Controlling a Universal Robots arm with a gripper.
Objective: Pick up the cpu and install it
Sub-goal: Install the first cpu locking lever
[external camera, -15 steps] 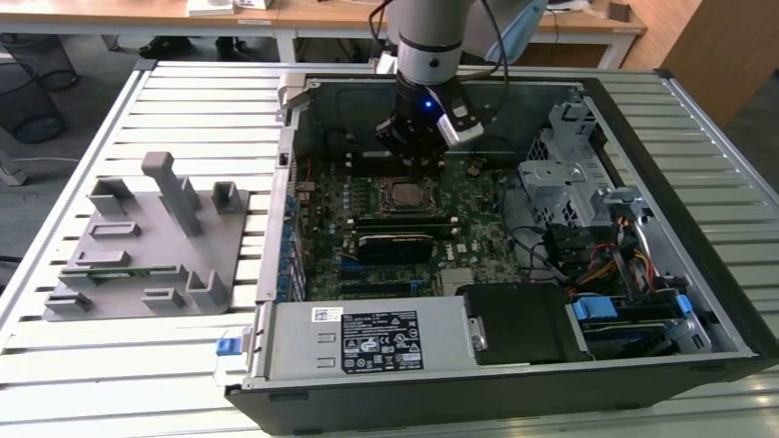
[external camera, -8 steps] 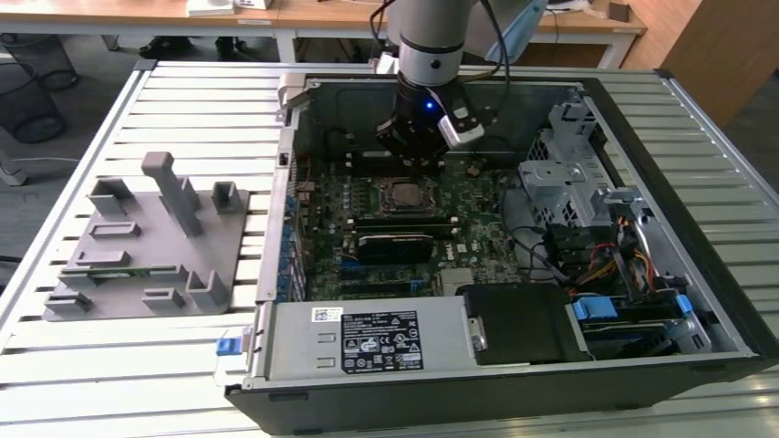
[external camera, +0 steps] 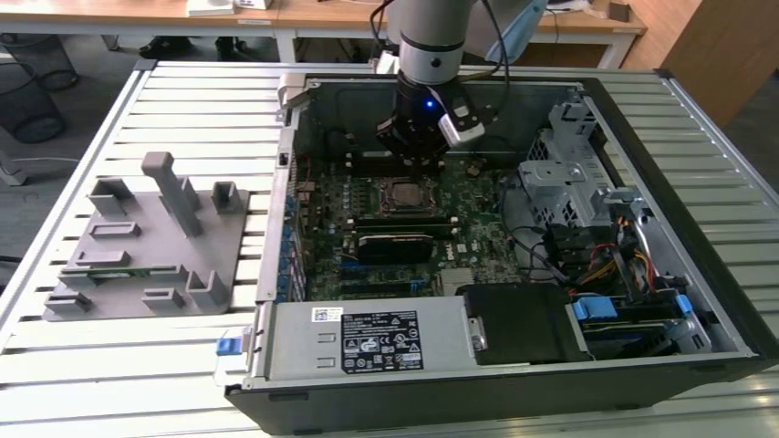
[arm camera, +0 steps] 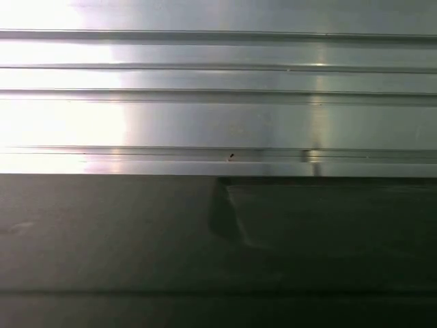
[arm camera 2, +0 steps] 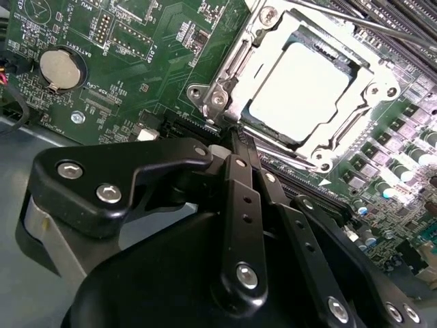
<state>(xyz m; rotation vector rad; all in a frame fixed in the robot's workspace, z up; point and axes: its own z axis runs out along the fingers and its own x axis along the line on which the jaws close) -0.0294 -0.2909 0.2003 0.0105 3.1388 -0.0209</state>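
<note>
The cpu point(arm camera 2: 307, 92), a flat silvery square, lies in the black motherboard socket point(arm camera 2: 225, 72) inside its metal frame; in the exterior view it is a small pale square point(external camera: 403, 193) in the middle of the board. My gripper point(arm camera 2: 231, 133) hangs just above the board beside the socket's edge, its black fingers point(arm camera 2: 240, 198) drawn together to a point with nothing between them. In the exterior view the gripper point(external camera: 414, 162) stands over the board just behind the socket, inside the open computer case point(external camera: 633, 109).
A grey tray point(external camera: 146, 242) with upright posts and a green memory stick point(external camera: 116, 271) lies on the slatted table at the exterior view's left. Around the socket are memory slots point(external camera: 396, 222), a drive cage point(external camera: 566, 173), cables and the power supply point(external camera: 365, 339). Aluminium slats point(arm camera: 218, 96) and a dark wall show in the first wrist view.
</note>
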